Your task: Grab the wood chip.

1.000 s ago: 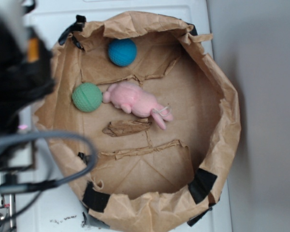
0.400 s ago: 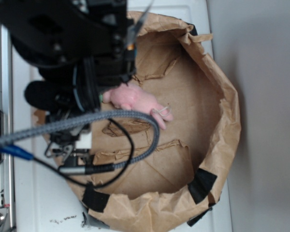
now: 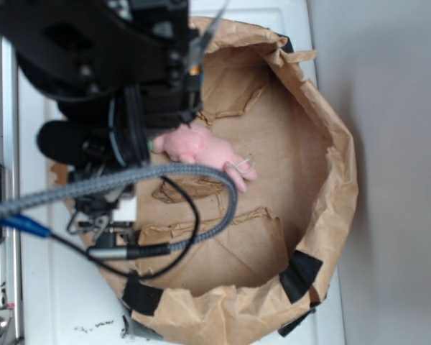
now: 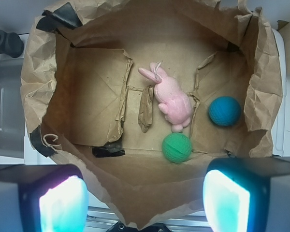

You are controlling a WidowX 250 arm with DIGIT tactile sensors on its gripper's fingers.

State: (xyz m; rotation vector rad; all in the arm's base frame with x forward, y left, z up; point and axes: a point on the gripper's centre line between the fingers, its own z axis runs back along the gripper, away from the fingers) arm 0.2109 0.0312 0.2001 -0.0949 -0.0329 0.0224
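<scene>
- While the gripper [image 4: 140, 203] hangs above with jaws wide apart, the wood chip [image 4: 145, 108] lies flat: brown, narrow, rough-edged.
- Chip borders the pink plush rabbit [image 4: 171, 102].

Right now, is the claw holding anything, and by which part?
Nothing is held. The claw is open above the paper bag's rim, its pads apart and empty. The small brown bark-like wood chip lies untouched on the bag floor beside the pink plush rabbit.

A white bench [image 3: 287, 14] with a smooth surface fills the scene. Along its right side runs a plain grey wall [image 3: 395, 144]. Soft, even light falls across both, casting only faint shadows.
</scene>
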